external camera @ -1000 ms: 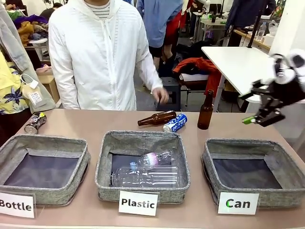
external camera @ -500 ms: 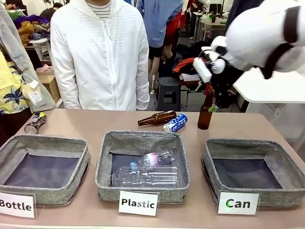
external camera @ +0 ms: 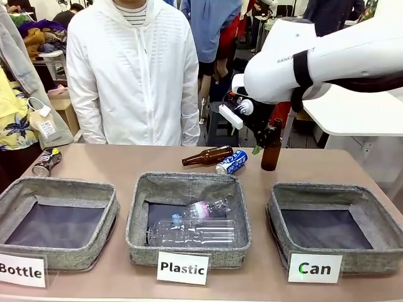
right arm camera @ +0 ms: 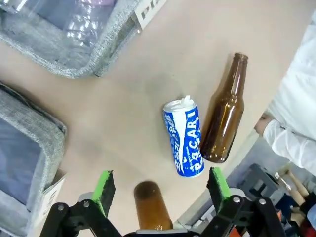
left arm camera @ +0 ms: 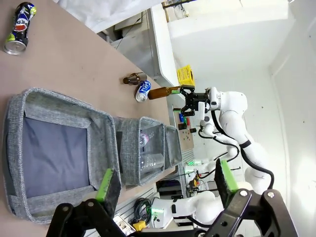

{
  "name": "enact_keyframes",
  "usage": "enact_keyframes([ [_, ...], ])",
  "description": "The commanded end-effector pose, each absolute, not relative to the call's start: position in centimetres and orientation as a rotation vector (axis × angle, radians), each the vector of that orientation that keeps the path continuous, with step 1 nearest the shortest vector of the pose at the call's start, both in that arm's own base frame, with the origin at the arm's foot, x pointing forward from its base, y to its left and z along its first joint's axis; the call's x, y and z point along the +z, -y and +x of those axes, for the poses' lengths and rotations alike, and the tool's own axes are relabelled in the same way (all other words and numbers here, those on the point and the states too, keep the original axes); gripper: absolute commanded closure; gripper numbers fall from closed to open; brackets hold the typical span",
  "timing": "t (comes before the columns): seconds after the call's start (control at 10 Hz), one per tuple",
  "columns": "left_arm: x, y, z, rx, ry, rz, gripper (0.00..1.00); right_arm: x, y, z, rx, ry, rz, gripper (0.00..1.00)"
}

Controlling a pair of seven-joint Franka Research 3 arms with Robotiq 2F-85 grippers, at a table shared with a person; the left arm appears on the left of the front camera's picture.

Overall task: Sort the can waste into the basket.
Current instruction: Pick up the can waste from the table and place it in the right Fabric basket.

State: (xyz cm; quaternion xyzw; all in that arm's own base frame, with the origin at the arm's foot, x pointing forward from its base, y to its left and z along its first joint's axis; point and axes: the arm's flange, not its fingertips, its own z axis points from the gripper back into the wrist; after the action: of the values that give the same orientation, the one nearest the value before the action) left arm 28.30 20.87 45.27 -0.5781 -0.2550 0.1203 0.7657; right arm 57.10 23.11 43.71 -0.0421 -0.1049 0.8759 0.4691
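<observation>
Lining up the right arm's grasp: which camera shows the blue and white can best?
The right wrist view: the blue and white can lies large and unobstructed, lettering legible, beside the lying brown bottle. The front view shows the can small and farther off; the left wrist view shows it tiny and distant.

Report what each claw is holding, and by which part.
Nothing is held: the left claw and the right claw both stand open and empty.
</observation>
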Motion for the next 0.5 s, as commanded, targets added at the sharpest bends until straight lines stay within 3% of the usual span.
enact_keyframes([
  [0.0, 45.3, -20.9, 28.2, 0.245, 0.574, -1.267, 0.00, 43.8, -23.4, 56.7, 2.179, 0.260, -0.105, 0.00],
  [0.4, 45.3, -20.9, 28.2, 0.245, 0.574, -1.267, 0.00, 41.1, -23.7, 58.8, 2.225, 0.218, -0.144, 0.00],
])
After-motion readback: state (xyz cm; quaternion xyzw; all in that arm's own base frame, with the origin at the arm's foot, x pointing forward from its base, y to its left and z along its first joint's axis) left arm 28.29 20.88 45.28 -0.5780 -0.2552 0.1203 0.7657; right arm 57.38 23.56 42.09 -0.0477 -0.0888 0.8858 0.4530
